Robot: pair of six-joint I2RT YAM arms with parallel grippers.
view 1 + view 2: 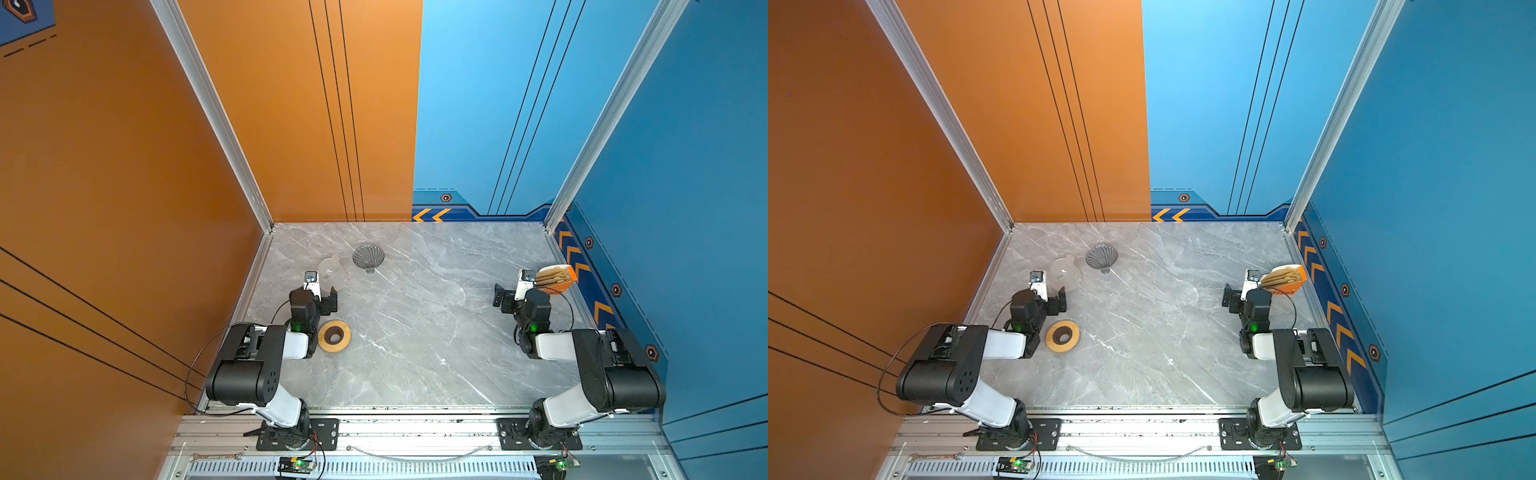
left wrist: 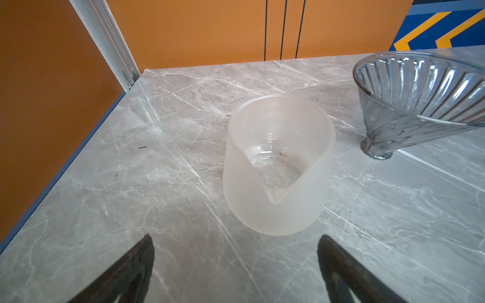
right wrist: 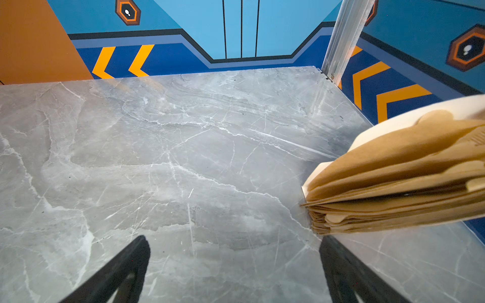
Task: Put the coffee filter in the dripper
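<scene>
On the left, the left gripper (image 2: pixel 236 241) is hanging just short of the translucent jug (image 2: pixel 278 168) with its jaws standing wide apart and nothing between them. Nearer, beside that arm, the wooden ring (image 1: pixel 334 336) is lying flat on the marble table (image 1: pixel 415 316). Just right of the jug and farther back, the dripper (image 1: pixel 368 255) is lying tilted on its rim and stem, with nothing inside. Across the bare middle of the table, the right gripper (image 3: pixel 233 238) is also hovering with its jaws spread and holding nothing, its right finger just beside the filter stack (image 3: pixel 393 178). The stack is sitting in an orange box (image 1: pixel 562 286) at the far right. The coffee filter is not lying apart anywhere, so it is probably waiting in that bundle. The step in hand looks like fetching one sheet. To do it well, the right arm should be turning toward the fanned edges and pinching only the outermost paper near its seam tab. It should be drawing slowly so the neighbours are staying behind. The dripper is likely rolling at any nudge, so the left gripper should be steadying it, mouth upward, before the paper cone arrives.
</scene>
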